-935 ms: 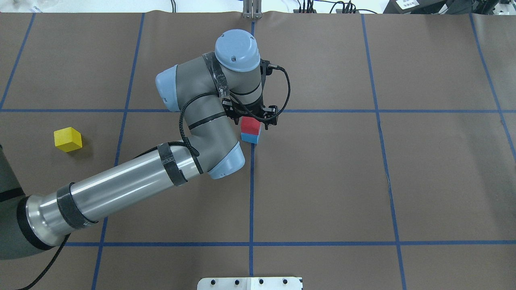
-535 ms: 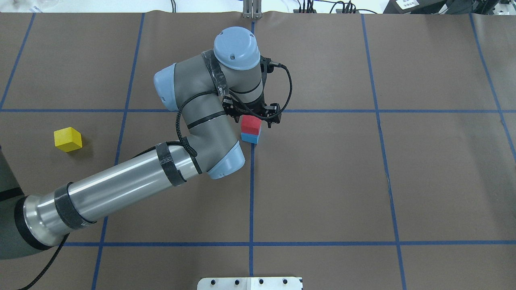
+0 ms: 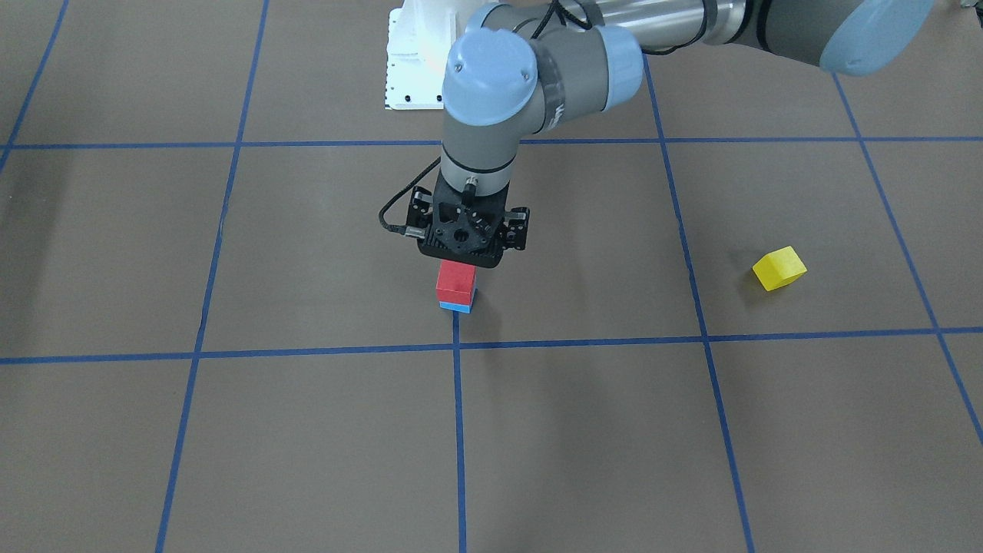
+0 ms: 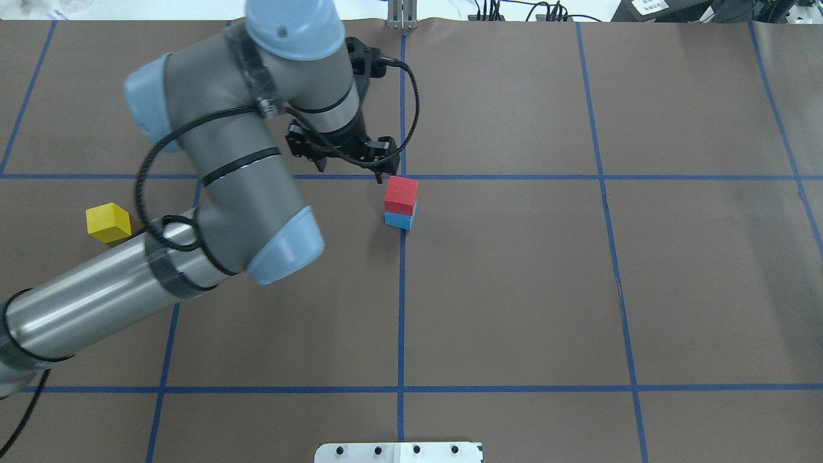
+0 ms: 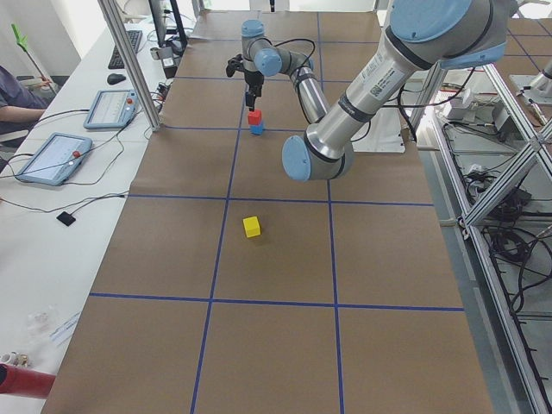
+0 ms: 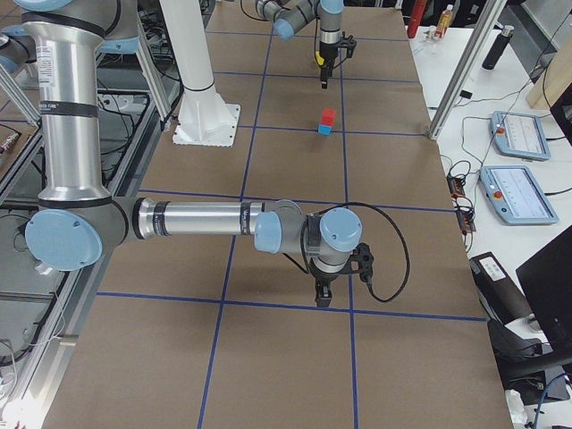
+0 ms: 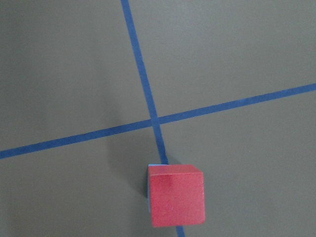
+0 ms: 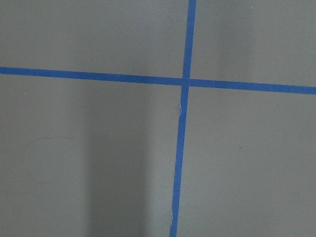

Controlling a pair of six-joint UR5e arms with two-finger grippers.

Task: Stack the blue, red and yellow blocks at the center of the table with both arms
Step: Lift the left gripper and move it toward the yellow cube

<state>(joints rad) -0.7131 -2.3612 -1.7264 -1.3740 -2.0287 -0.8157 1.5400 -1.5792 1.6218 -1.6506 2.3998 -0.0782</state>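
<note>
One table [image 4: 514, 289] carrying three cubes: one red cube [image 4: 401, 193], one blue cube [image 4: 398, 222], one yellow cube [image 4: 108, 222]. Two robot arms: left arm [image 4: 212, 167], right arm [image 6: 197, 219]. One white pedestal [image 6: 207, 125].

Left arm [image 4: 96, 296] enters from the robot's left, bent sharply at the elbow, wrist upright. Left gripper [image 4: 350, 172] points straight down, jaws spread and holding nothing. Right arm [image 6: 197, 219] extends horizontally. Right gripper [image 6: 323, 295] points down, its jaw state indiscernible.

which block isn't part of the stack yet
The yellow block: it sits alone, off to the robot's left, while the red block rests on the blue block near the centre.
</note>
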